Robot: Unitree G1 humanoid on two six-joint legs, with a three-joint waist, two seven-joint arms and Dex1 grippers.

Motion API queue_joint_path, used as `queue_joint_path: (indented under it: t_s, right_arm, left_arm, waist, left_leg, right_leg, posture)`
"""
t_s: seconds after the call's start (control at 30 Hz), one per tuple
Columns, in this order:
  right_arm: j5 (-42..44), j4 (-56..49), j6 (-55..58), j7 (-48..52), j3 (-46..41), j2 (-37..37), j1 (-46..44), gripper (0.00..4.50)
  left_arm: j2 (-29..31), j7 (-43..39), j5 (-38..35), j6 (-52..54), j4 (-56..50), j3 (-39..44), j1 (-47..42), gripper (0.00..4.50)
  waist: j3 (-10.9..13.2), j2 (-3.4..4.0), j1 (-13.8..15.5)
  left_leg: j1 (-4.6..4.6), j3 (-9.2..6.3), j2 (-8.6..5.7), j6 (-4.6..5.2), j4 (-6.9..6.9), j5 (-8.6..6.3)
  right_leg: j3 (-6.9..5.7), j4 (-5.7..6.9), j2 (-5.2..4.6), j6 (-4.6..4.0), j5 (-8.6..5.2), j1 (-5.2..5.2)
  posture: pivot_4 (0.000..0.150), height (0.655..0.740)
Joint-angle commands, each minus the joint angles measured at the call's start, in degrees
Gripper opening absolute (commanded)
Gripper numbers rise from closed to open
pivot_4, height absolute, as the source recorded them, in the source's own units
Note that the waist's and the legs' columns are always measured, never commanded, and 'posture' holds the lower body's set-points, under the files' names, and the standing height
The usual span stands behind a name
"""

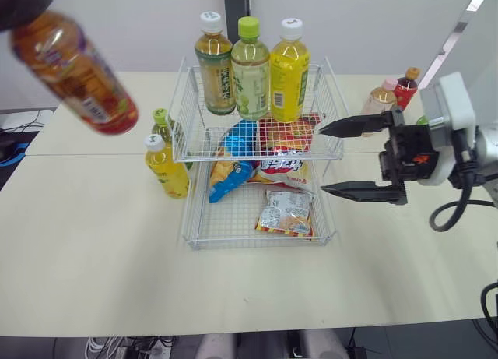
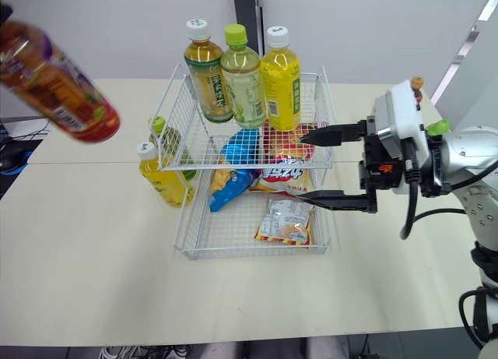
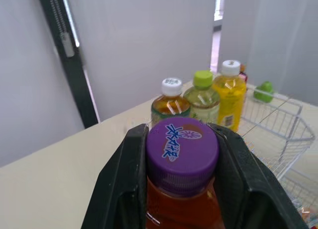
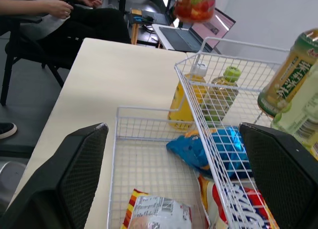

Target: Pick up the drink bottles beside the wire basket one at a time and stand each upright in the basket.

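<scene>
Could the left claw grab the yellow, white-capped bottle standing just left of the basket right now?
Probably not yet: the left claw is shut on a reddish bottle, held up high. The yellow bottle stands unblocked beside the wire basket, so the way looks free once the claw is emptied.

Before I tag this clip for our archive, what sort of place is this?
Probably an office or lab used for robot trials: an open laptop and a seated person beyond the table, and a drink bottle clamped in the left gripper.
</scene>
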Motion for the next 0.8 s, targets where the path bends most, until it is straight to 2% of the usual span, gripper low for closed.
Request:
queue_joint_path:
  t_s: [0.03,0.1,0.2,0.5,0.6,0.8]
  right_arm:
    - [1.6,-2.8,1.3,-2.1,-3.9,-1.7,1.4,4.5]
    - [2.1,-3.8,2.0,-3.6,-4.8,-2.1,2.5,4.5]
    - [2.9,-5.6,3.1,-6.0,-6.7,-2.6,4.5,4.5]
    - [4.5,-9.5,5.0,-12.8,-11.3,-3.7,8.2,4.5]
    - [4.4,-10.5,5.5,-14.9,-12.0,-3.7,9.3,4.5]
    - [5.6,-12.7,6.1,-18.3,-12.7,-3.6,10.5,4.5]
  left_arm:
    - [-6.7,-2.6,3.0,0.5,4.4,-9.8,-16.4,1.36]
    - [-11.7,-4.2,5.8,0.7,7.7,-13.7,-22.4,1.36]
    - [-18.6,-7.2,9.5,-0.7,10.2,-18.1,-25.3,1.36]
    - [-35.0,-10.8,20.6,-10.6,10.1,-25.2,-20.5,1.36]
    - [-38.6,-10.7,23.4,-12.5,10.5,-26.1,-19.5,1.36]
    - [-42.3,-13.2,28.9,-17.1,13.0,-27.7,-18.3,1.36]
  waist:
    - [0.0,-0.04,0.3]
    - [0.0,-0.02,0.2]
    - [0.0,0.04,-0.2]
    - [0.1,0.19,-0.5]
    - [0.1,0.18,-0.4]
    - [0.1,0.2,-0.4]
  left_leg:
    - [-0.03,-0.03,-0.04,0.0,0.06,0.0]
    - [-0.11,-0.02,-0.05,0.0,0.14,0.0]
    - [-0.04,0.1,-0.1,0.01,0.1,0.0]
    - [-0.37,0.17,-0.01,0.02,0.12,0.01]
    - [-0.78,0.17,-0.04,0.02,0.24,0.02]
    - [-0.82,0.21,-0.06,0.02,0.22,0.02]
  right_leg:
    - [-0.03,0.0,-0.01,0.06,0.01,0.03]
    - [-0.01,-0.02,-0.01,0.19,0.01,0.01]
    - [0.14,0.0,-0.06,0.25,0.0,0.0]
    - [0.31,0.1,-0.02,-0.04,0.15,-0.44]
    - [0.32,0.17,-0.04,-0.02,0.19,-0.86]
    - [0.33,0.15,-0.05,-0.01,0.19,-0.92]
  posture:
    - [0.15,0.74]
    - [0.15,0.74]
    - [0.15,0.74]
    - [0.15,0.74]
    - [0.15,0.74]
    - [0.15,0.74]
